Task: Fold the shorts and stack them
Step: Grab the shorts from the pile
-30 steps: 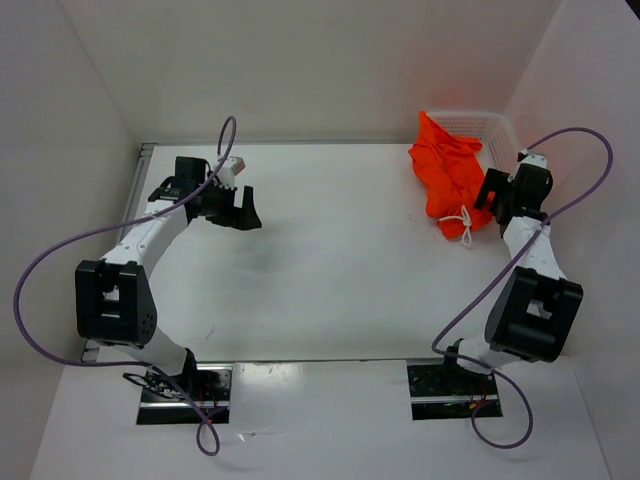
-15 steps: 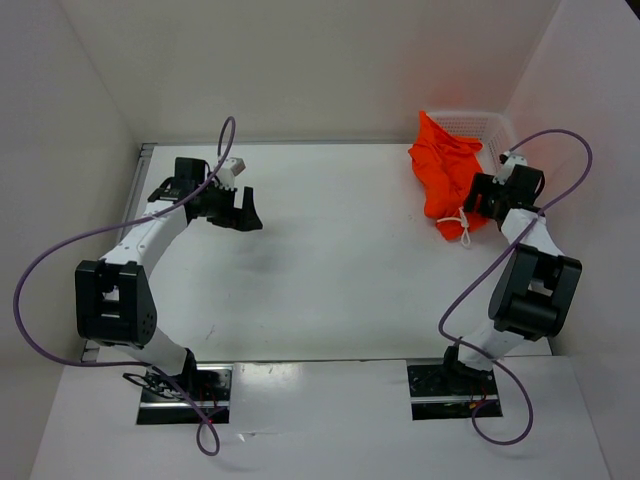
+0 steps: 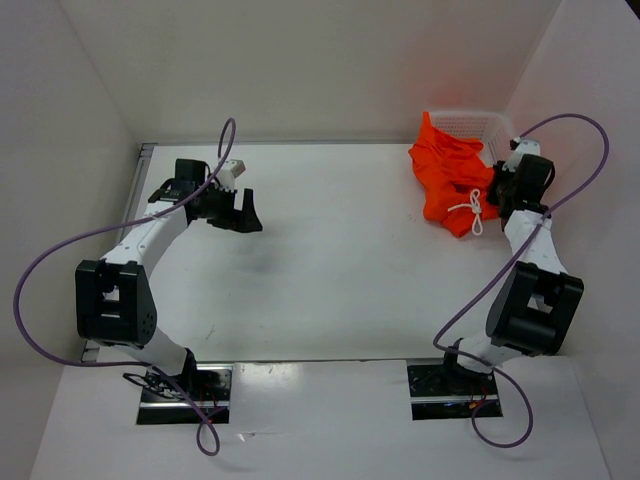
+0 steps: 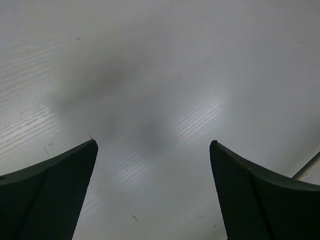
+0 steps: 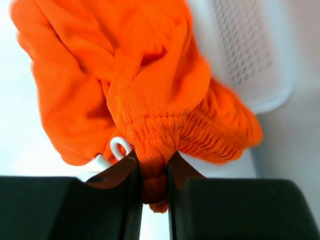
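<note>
The orange shorts lie crumpled at the back right of the table, draped partly over the rim of a white mesh basket, with the white drawstring hanging at their near edge. My right gripper is shut on the gathered elastic waistband of the shorts; its fingers pinch a fold of fabric, and a loop of drawstring shows just left of them. My left gripper hovers over bare table at the back left, open, with nothing between its fingers.
The white basket stands in the back right corner against the walls. White walls close the table at the back and on both sides. Purple cables loop from both arms.
The right gripper has closed on the waistband and drawn that edge of the shorts up and back, shifting the drawstring toward the basket. The left arm has not moved.
</note>
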Robot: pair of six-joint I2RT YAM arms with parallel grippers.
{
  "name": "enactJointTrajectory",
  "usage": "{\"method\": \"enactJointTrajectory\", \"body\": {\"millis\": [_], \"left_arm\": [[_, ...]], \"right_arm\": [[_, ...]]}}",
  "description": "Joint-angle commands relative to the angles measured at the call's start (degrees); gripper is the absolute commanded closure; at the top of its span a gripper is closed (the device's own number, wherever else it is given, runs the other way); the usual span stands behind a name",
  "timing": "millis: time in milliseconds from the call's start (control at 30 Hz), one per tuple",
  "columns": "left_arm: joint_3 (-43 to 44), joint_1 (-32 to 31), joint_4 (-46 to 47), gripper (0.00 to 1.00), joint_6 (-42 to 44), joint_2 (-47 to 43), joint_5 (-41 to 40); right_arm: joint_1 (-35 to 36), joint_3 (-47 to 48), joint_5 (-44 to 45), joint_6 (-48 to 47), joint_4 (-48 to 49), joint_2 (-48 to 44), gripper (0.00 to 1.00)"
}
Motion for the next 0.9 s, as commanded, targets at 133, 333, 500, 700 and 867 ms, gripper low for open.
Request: {"method": "enactJointTrajectory", "body": {"millis": [133,333,500,700,867], "left_arm": [[0.3,0.15,0.93,0.01,0.25,-2.63,2.89],[0.3,0.15,1.45,0.01,0.25,-4.83,2.89],[0.91,0.15,3.03,0.01,0.25,-6.05,2.89],[0.92,0.15,3.04,0.01,0.25,-8.96,1.14],[0.92,0.75,3.04,0.01,0.25,-10.8,0.09]], "right_arm": [[1.68,11.07,-0.65,-4.24,3.98,-6.89,1.0],[4.04,18.09,-1.79,-5.99,3.37,-8.74,1.0],[6.86,34.41,-8.28,-1.72,-1.19,-3.4,1.0],[12.12,56.41,-14.88,1.48,-7.08,5.05,1.0],[27.85,71.01,-13.91,-0.37,-12.71,10.5,1.0]]}}
